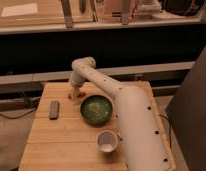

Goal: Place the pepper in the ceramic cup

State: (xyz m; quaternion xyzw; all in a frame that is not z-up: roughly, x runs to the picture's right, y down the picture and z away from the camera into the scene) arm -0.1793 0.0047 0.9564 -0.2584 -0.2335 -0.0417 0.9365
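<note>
The pepper (79, 94) is a small orange-red piece lying on the wooden table (51, 137) near its back edge, left of the green bowl. My gripper (74, 91) hangs down from the white arm (103, 85) right over the pepper, still a little above it. The ceramic cup (107, 141) is a small white mug standing upright near the table's front, below the bowl and next to my arm. The cup looks empty.
A dark green bowl (96, 109) sits mid-table between the pepper and the cup. A dark grey remote (54, 109) lies at the left. My arm covers the table's right side. A dark counter wall (121, 47) runs behind the table.
</note>
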